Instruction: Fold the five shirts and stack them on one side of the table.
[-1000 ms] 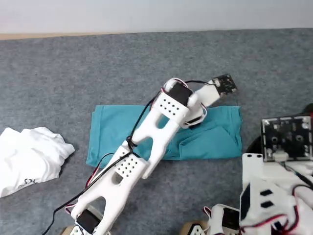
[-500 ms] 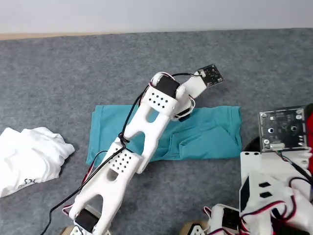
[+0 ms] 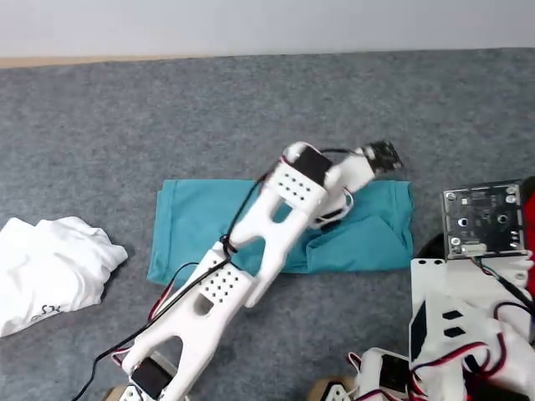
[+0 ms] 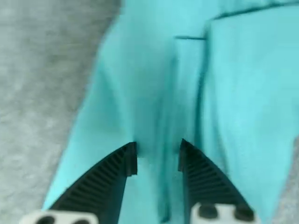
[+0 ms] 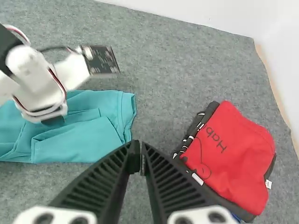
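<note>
**Fig.** Left hand, jaws spread, poised over a crease of the teal shirt, which lies partly folded mid-worktop. Right hand, jaws pressed together and empty, hangs near the folded red shirt. Risk: a shallow pinch may take one layer only (the lower left behind), skewing the fold.

Grey carpet lies open beyond the teal shirt — the left arm spans its middle

Bright, even overhead light; faint shadows (soft-edged) lie under the left arm on the teal shirt.
</note>
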{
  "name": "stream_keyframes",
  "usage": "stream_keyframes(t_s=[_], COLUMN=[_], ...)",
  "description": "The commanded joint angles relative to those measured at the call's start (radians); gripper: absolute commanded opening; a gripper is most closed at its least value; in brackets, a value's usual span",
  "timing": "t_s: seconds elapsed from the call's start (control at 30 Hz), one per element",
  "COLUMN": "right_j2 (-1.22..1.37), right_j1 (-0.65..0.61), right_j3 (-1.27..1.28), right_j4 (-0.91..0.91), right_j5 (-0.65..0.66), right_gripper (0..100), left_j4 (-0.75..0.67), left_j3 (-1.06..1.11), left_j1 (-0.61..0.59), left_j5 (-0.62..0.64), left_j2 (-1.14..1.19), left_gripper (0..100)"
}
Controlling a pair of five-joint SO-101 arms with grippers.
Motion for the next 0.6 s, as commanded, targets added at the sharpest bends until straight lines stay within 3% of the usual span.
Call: stream_keyframes(t_s=[0.0,0.47,0.57], right_j2=[0.001,0.005,0.005], right_j1=[0.013,0.013,0.013], right_j3=[-0.002,-0.002,0.0], right_j4=[0.038,0.036,0.036], right_j5=[-0.009,-0.009,-0.009], right_gripper=[1.0,1.0,1.0], left_j4=[0.029,0.028,0.028], left_j3=[0.007,0.01,0.01], left_j1=[0.003,-0.049,-0.048], left_j5=[0.055,0.063,0.063], left_j2=[-0.021,-0.017,-0.017], left_gripper=[15,15,9])
